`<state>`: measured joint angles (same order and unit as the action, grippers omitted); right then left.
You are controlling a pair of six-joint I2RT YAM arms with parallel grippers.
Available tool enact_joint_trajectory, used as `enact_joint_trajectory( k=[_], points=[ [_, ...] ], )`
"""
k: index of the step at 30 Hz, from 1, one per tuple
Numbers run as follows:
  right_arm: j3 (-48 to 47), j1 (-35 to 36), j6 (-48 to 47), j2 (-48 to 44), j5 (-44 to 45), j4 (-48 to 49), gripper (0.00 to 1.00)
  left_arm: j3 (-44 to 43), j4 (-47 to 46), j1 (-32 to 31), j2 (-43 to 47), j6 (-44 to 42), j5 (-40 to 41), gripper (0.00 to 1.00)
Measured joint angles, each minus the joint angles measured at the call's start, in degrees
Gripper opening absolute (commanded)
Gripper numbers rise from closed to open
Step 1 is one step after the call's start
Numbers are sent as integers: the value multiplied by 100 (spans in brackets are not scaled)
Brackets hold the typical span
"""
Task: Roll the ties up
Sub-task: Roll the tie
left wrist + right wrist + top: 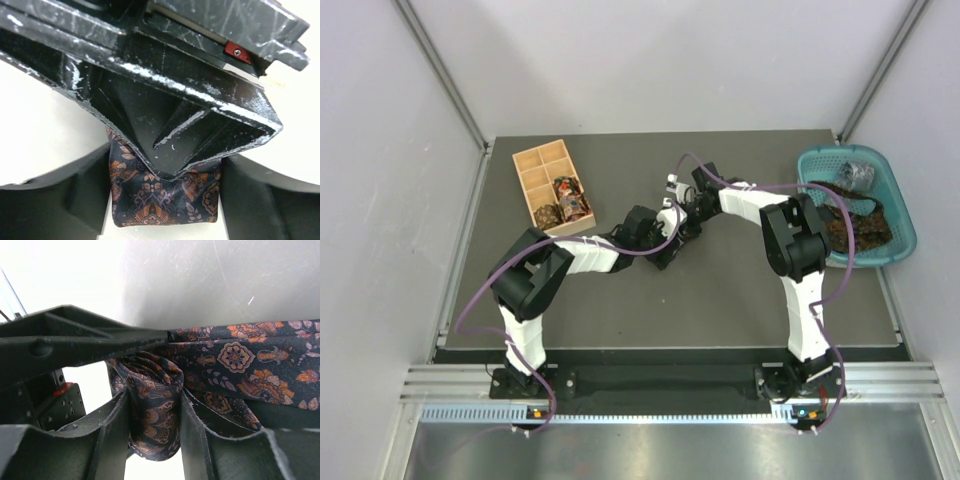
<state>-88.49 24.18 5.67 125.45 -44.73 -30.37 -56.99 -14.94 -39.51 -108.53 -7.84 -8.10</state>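
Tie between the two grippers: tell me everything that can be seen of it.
The tie is dark navy fabric, woven by its look, printed with orange and pale paisley and medallion motifs. One end is wound into a small loose coil pinched between the fingers of the right gripper. A flat stretch runs sideways from the coil. In the left wrist view the fabric fills the gap of the left gripper; whether it is squeezed there is unclear. It sits near the middle of the table.
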Motion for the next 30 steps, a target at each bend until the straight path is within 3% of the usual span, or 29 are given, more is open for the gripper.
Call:
enact_joint_trajectory(
  k=[9,12,19,23,28,30],
  points=[
    [181,-39,114,-103,-59,225,50,-79,170,-37,-9,-98,66,59],
    [205,-48,164,-109,-120,271,52,-98,225,-42,-4,-111,114,58],
    [323,-111,258,-120,-245,446,43,-98,236,-44,2,-111,127,58],
    [446,-166,350,-118,-348,577,38,-101,236,-39,2,-120,105,77],
    [487,-199,363,-118,-400,601,37,-109,258,-24,20,-90,105,89],
    [487,-199,363,-118,-402,601,37,-90,299,-24,61,-74,118,98]
  ],
)
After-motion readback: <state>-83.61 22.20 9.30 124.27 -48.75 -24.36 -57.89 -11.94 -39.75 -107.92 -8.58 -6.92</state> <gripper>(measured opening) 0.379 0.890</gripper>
